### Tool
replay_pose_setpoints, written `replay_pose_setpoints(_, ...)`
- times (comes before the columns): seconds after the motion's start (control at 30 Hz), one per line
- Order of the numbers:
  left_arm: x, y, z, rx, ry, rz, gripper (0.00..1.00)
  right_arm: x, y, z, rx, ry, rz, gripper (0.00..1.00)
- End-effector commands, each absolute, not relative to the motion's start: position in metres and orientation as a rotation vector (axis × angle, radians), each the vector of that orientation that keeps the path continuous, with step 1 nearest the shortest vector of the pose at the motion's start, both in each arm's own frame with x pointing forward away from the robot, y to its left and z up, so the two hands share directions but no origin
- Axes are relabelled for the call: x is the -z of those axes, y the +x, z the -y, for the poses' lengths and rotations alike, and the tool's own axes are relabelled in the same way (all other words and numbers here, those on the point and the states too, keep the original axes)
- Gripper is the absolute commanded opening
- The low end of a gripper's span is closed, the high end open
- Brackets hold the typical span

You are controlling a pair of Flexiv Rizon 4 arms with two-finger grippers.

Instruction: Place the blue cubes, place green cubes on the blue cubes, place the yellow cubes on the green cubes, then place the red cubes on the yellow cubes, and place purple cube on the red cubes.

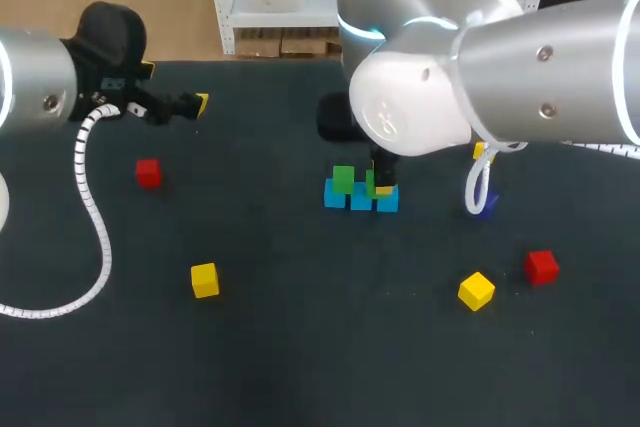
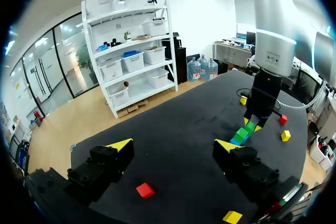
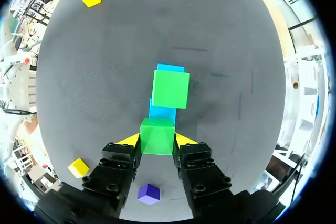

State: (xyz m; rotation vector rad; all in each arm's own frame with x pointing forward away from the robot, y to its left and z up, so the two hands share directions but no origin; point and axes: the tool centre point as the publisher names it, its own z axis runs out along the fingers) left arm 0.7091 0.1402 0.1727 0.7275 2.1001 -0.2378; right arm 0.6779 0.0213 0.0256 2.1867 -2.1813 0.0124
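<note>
Hovering in the head view, the right gripper [image 1: 381,188] holds a green cube [image 1: 372,185] at the blue cubes [image 1: 361,198], beside a second green cube [image 1: 343,179] resting on them. From the left wrist, the left gripper [image 2: 176,148] gapes wide and empty near a red cube [image 2: 145,190]. From the right wrist, both fingers pinch the green cube's sides.

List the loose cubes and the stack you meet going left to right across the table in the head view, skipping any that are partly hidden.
red cube → yellow cube → stack of blue and green cubes → second yellow cube → second red cube
</note>
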Motion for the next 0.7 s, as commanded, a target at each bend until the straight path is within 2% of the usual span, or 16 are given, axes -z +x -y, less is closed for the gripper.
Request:
replay_pose_setpoints(0.03,-0.1724,0.7095,-0.1417,0.245,0.732,-2.097,1.0,-0.0248,0.6778,-0.0207,-0.016,2.181,2.194,0.32)
replay_pose_setpoints(0.6,-0.1724,0.7095,-0.1417,0.245,0.732,-2.097,1.0,-0.0255,0.68,-0.0209,-0.011,2.171,2.216,0.39)
replay_pose_setpoints(0.67,-0.1724,0.7095,-0.1417,0.245,0.732,-2.097,1.0,-0.0252,0.6796,-0.0209,-0.012,2.17,2.215,0.5)
replay_pose_setpoints(0.7,-0.1724,0.7095,-0.1417,0.245,0.732,-2.097,1.0,-0.0252,0.6796,-0.0209,-0.013,2.17,2.215,0.67)
